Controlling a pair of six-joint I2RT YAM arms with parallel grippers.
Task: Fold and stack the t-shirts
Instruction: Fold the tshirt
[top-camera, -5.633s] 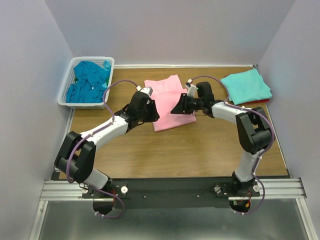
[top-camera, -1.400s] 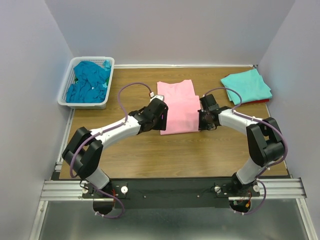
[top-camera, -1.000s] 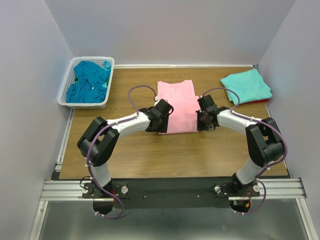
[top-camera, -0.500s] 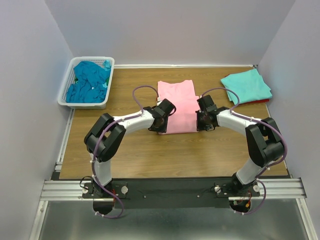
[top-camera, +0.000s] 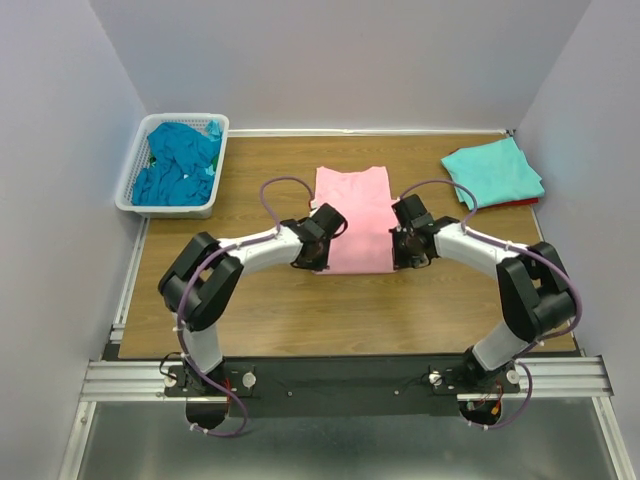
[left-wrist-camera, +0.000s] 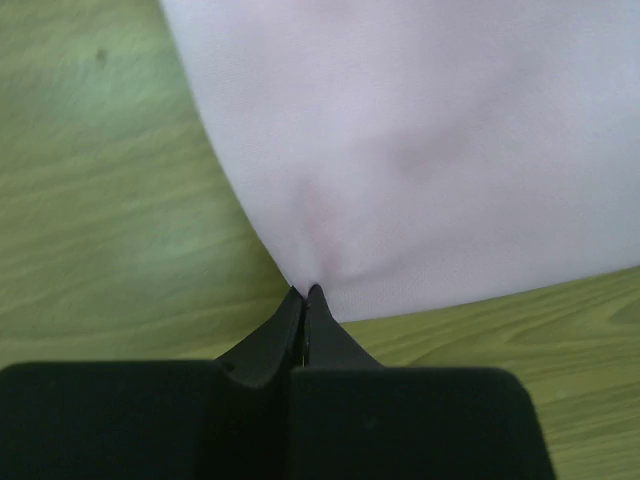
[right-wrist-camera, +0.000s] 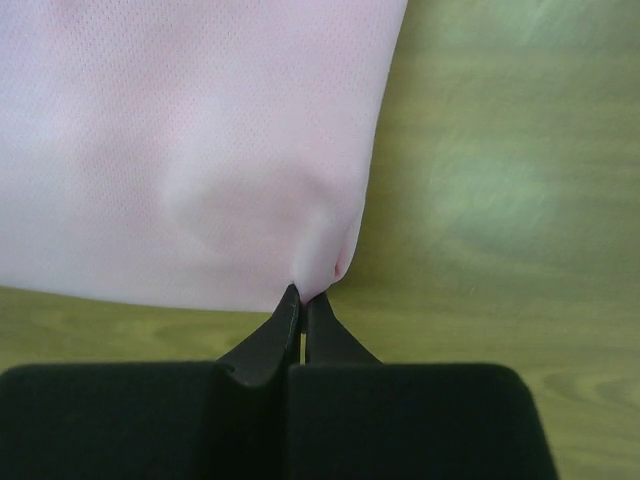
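Item: pink t-shirt (top-camera: 355, 215), flat, well right of the basket (top-camera: 135, 190). My left gripper (left-wrist-camera: 305, 295) pinches its near-left corner and my right gripper (right-wrist-camera: 302, 295) its near-right corner, both pressed together on cloth, likely to lift the hem for folding.

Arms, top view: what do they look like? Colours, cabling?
Matching pair: the left arm and right arm have white link tubes and bulky black joint housings. A lilac cable loops along each. The left gripper and right gripper are black, tapering to thin tips.
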